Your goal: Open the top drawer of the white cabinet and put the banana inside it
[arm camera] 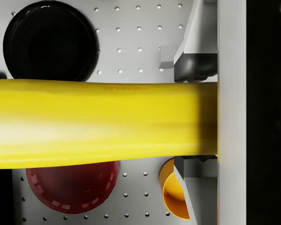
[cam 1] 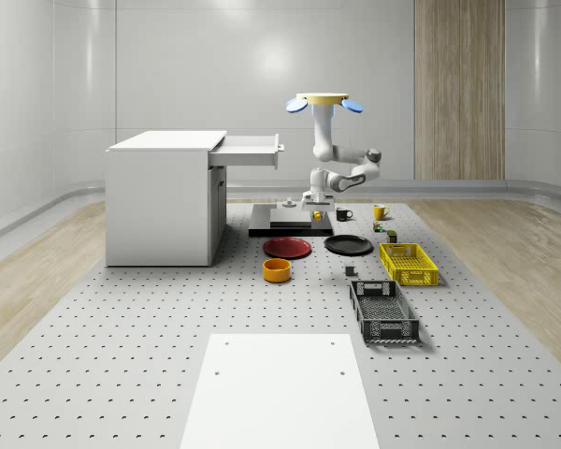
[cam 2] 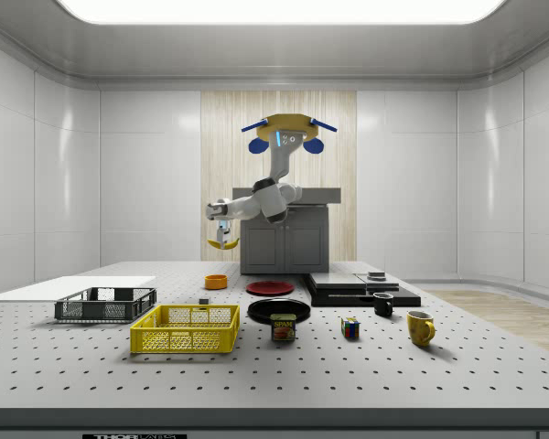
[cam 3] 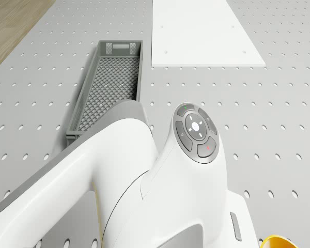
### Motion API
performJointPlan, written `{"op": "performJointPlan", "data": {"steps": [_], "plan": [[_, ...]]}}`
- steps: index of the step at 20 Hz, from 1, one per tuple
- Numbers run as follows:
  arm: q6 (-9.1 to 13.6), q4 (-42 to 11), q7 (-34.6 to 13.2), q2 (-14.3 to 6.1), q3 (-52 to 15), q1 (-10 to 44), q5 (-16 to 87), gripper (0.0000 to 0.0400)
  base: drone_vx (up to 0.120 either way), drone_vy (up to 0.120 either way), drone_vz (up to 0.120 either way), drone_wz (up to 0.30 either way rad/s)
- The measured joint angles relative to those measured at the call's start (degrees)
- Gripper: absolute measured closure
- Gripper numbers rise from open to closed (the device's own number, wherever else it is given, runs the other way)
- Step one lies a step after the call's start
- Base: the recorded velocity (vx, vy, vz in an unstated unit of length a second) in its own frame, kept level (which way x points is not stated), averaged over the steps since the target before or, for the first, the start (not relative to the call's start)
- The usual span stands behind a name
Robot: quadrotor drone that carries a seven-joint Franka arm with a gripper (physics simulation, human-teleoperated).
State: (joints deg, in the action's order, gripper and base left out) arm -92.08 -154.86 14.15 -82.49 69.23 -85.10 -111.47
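Note:
The yellow banana (arm camera: pixel 103 122) lies crosswise between my fingers (arm camera: pixel 196 65), and my gripper (arm camera: pixel 189 117) is shut on it. In the side view the banana (cam 2: pixel 223 243) hangs under the gripper (cam 2: pixel 222 229), well above the table. The white cabinet (cam 1: pixel 164 201) stands at the whole-scene view's left, its top drawer (cam 1: pixel 251 150) pulled open toward the drone. The drone (cam 1: pixel 323 101) hovers to the right of the drawer, above a black slab (cam 1: pixel 292 222). Its arm folds down so the gripper (cam 1: pixel 315 200) holds the banana (cam 1: pixel 316 215) lower than the drawer and to its right.
Below the gripper lie a red plate (arm camera: pixel 72 185), a black plate (arm camera: pixel 49 40) and an orange bowl (arm camera: pixel 173 197). A yellow basket (cam 1: pixel 409 263), a dark grey crate (cam 1: pixel 383 311), two mugs (cam 1: pixel 343 214) and a white board (cam 1: pixel 279 393) also sit on the perforated table.

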Motion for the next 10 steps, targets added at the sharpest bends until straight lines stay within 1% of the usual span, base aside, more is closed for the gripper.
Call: {"op": "performJointPlan", "data": {"steps": [10], "plan": [[0.1, 0.0, 0.0, 0.1, 0.0, 0.0, 0.0, 0.0199, -0.120, 0.000, 0.120, 0.000]]}}
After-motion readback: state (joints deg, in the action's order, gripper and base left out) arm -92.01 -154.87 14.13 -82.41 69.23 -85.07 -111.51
